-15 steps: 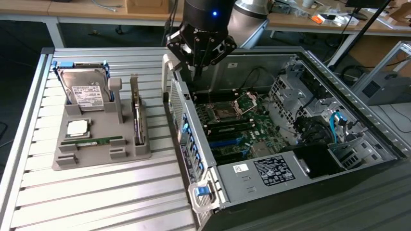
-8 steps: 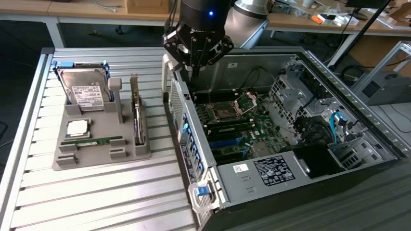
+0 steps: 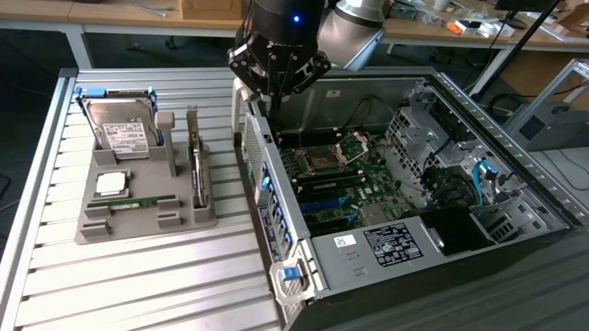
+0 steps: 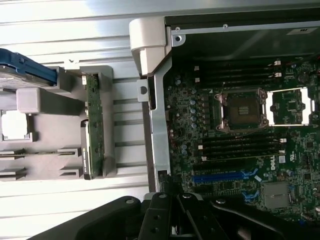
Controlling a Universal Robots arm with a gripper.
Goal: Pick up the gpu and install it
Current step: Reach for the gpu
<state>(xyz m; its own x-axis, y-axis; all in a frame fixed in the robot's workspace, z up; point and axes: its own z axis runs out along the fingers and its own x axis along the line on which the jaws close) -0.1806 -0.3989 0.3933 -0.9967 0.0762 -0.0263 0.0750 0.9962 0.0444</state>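
Jaws on your black gripper [image 3: 273,103] sit pinched shut on nothing, above the far end of the left wall of the open grey computer case [image 3: 261,155]. You'll see the thin olive-tan gpu card [image 3: 195,162] standing on edge in the grey plastic holder [image 3: 138,222], apart from it.

The gpu [image 3: 194,162] stands on edge in the holder [image 3: 138,221], on its side toward the case [image 3: 261,148]. A bare strip of table [image 3: 138,289] lies between them, and the room above the card is open. On the card's other side, the hard drive [image 3: 124,131] and a grey post narrow the gap. Inside the case the motherboard [image 3: 341,179] lies uncovered. A metal cage [image 3: 414,131] and cables [image 3: 483,179] crowd the exterior view's right. A grey box with a black label seems to close the near end.
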